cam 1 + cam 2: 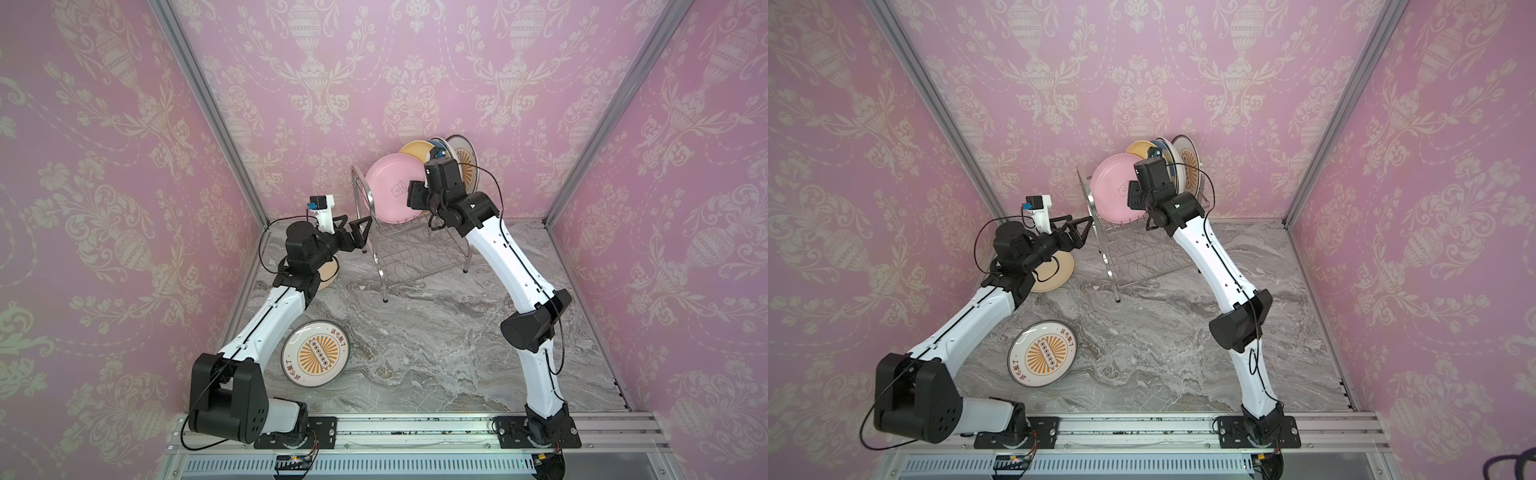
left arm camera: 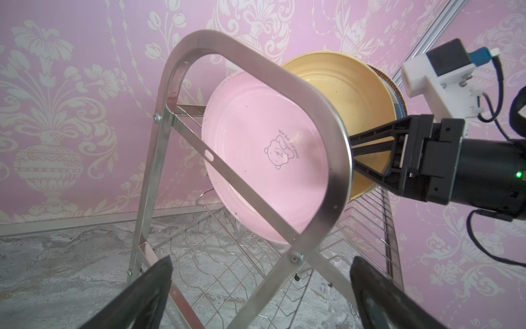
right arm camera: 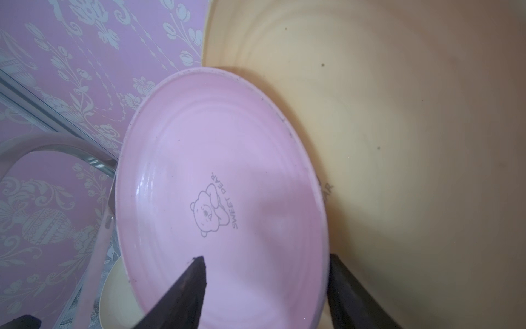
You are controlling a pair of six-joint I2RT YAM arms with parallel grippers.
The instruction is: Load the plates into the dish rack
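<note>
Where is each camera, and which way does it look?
Top views: high at the front, looking down toward the back wall; left arm, right arm, rack, a sunburst plate on the table.
Left wrist: on the left arm, facing the rack's side; left fingers show, open, plus the right fingers.
Right wrist: on the right arm, close to the pink plate; right fingers straddle its rim.
Shared: both wrist views show the pink plate and yellow plate.

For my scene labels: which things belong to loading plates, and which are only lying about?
Job: dish rack, pink plate, yellow plate, racked sunburst plate, sunburst plate on table, cream plate.
Only surroundings: marble table, wallpaper, aluminium frame.
</note>
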